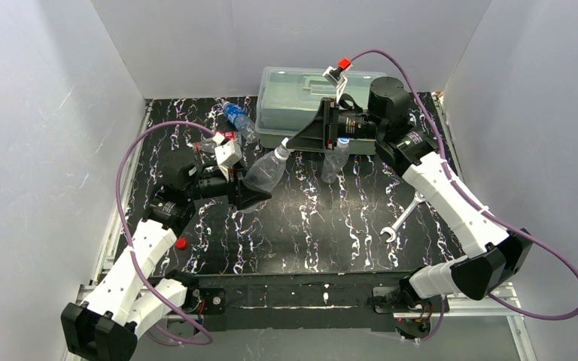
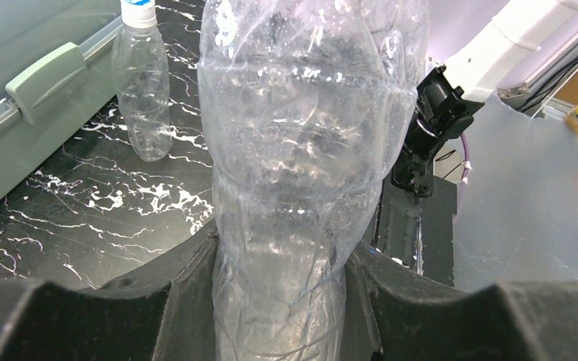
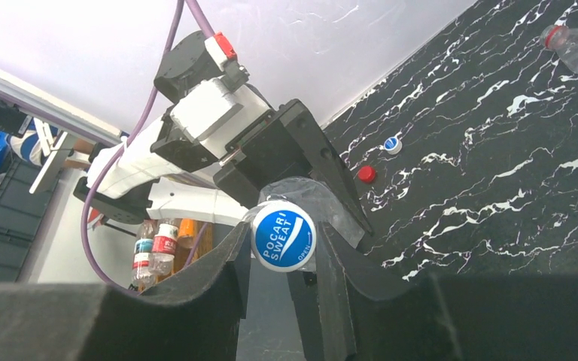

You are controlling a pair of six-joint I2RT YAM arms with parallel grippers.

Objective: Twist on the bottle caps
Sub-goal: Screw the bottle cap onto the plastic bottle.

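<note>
Black fingers (image 2: 162,308) of the left tool (image 2: 278,301) fill the near view, clamped low on a plain bottle (image 1: 266,173) whose soft wall caves in at the grip. This bottle hangs off the counter (image 1: 331,226), just in front of the box (image 1: 293,94), tilted with its neck toward the right tool (image 3: 282,252). That tool is closed on a cap (image 3: 283,235) at the bottle's mouth. The step in hand looks like threading this cap on, though I cannot tell how far it has bitten. Next, I judge, the right tool must turn the cap about the neck's line while the left tool stops the bottle from twisting. Well in front of the box, a red cap (image 3: 366,174) and a loose blue cap (image 3: 392,144) lie waiting.
</note>
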